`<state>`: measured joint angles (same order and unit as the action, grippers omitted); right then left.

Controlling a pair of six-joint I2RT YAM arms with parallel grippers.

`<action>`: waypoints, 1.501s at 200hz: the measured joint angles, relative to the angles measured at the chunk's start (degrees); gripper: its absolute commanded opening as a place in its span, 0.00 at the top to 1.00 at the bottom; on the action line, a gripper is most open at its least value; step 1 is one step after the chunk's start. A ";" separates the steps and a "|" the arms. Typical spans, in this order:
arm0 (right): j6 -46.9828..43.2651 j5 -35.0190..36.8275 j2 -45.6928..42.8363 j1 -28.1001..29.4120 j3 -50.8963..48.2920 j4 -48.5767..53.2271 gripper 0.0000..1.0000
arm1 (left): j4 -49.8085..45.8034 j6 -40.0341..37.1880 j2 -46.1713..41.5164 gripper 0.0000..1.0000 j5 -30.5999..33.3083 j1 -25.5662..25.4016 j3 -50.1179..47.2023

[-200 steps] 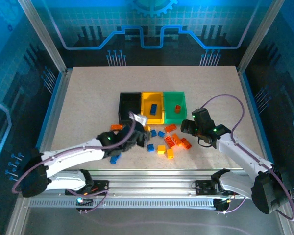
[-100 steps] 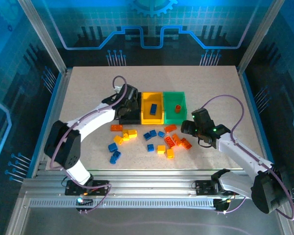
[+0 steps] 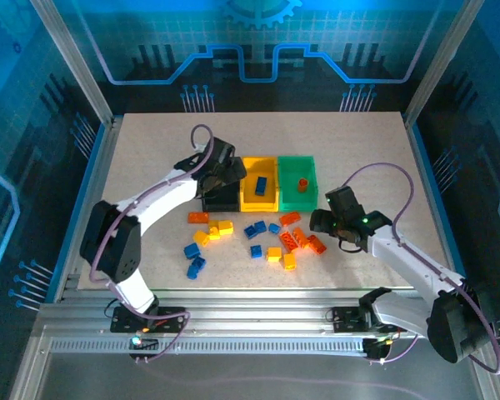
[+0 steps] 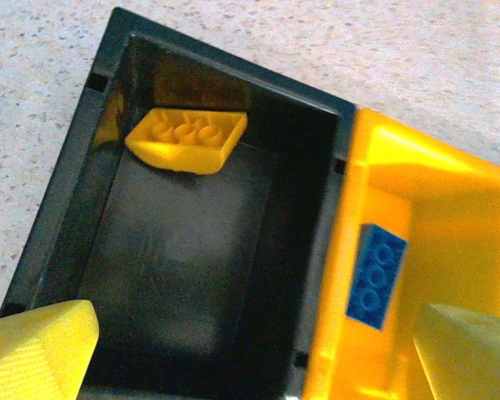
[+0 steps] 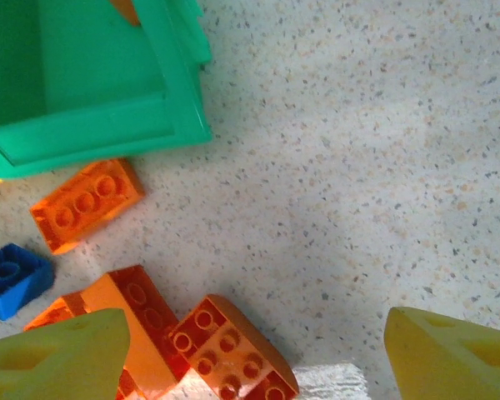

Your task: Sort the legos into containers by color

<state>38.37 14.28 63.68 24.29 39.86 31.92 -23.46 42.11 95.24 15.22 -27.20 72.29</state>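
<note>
Yellow brick (image 4: 187, 137) is seen inside black bin (image 4: 108, 100), left tool (image 4: 254, 350) gaping empty above it. Right tool (image 5: 254, 350) is held spread over packed orange bricks (image 5: 225, 350) (touching each other): two could be pinched together, one flicked across table (image 5: 358, 167).

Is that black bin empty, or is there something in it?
Not empty: the black bin has one yellow brick inside it, near one end wall.

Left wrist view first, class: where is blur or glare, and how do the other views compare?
Left wrist: left fingertips blurred, dull sheen on the black bin floor, yellow bin glowing bright. Right wrist: right fingertips blurred, speckled table sharp. Top external: blue-tinted surround.
</note>
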 measured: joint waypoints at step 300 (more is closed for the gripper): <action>-0.44 4.74 10.40 11.02 2.78 7.56 0.26 | 4.35 4.55 -35.34 0.01 -5.60 -7.41 -30.71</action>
<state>37.93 19.03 74.08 35.31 42.63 39.48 -19.11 46.65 59.90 9.63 -34.61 41.58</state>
